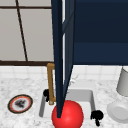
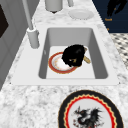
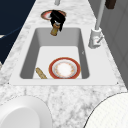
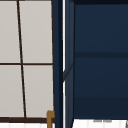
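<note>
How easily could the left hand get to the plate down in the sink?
Probably easily. The left hand hovers over the left end of the sink, and the plate lies uncovered on the bottom, just a stick beside it. But the hand seems to grip a brown thing.

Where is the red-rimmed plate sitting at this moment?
The red-rimmed plate lies flat on the sink floor, with a wooden stick beside it; in the left side view a hand hovers over its edge.

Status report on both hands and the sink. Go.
Left hand at the sink's left edge, curled round a brown stick. Right hand over the basin, beside the red-rimmed plate. Open cabinet door blocks the front view.
</note>
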You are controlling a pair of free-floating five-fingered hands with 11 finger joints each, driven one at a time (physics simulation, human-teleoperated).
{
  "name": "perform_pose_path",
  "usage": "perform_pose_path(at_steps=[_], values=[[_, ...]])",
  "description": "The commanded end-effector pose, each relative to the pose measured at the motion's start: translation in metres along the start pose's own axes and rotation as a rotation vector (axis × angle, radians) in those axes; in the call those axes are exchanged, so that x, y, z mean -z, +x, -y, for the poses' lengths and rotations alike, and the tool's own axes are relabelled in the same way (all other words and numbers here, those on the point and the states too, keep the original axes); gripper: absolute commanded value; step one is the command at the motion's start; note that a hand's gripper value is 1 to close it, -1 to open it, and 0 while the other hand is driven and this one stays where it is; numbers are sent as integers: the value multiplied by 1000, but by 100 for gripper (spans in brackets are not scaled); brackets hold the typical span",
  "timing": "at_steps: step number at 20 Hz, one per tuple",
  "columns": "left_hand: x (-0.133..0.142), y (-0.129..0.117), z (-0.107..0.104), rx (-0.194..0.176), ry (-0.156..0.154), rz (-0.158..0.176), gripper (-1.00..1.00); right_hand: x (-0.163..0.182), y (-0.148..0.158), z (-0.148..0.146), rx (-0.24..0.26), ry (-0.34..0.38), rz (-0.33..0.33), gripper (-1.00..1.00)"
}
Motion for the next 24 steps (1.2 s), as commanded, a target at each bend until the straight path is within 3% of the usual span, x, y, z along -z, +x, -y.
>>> perform_pose_path(at_steps=[1,7,19,24], values=[[-18,19,-21,40,11,3,100,0,0,0,0,0,0,0],[-42,45,-52,49,24,9,100,0,0,0,0,0,0,0],[-88,109,-120,29,35,17,100,0,0,0,0,0,0,0],[-119,142,-135,19,36,19,100,0,0,0,0,0,0,0]])
